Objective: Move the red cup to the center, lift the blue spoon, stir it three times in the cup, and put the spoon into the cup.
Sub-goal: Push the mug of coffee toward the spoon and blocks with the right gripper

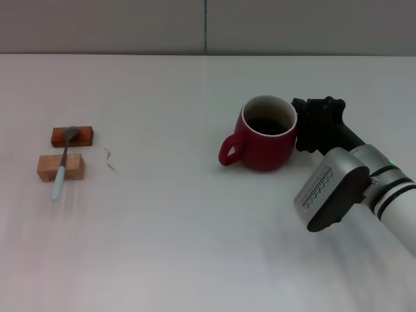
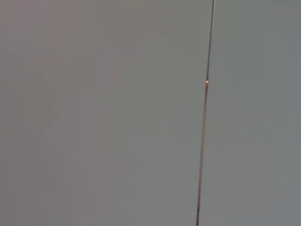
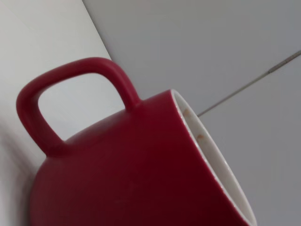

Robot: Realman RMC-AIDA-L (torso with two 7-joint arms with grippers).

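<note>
The red cup (image 1: 261,138) stands upright on the white table, right of the middle, its handle (image 1: 230,151) pointing toward the left side. It fills the right wrist view as red cup (image 3: 141,169), seen from very close. My right gripper (image 1: 311,125) sits tight against the cup's right wall, low above the table. The blue spoon (image 1: 63,164) lies far to the left across two wooden blocks, grey bowl on the farther block and pale handle hanging over the nearer one. My left gripper is out of view.
A dark wooden block (image 1: 74,136) and a lighter one (image 1: 61,167) carry the spoon at the left. A small reddish scrap (image 1: 110,160) lies beside them. The left wrist view shows only a grey wall with a seam (image 2: 203,141).
</note>
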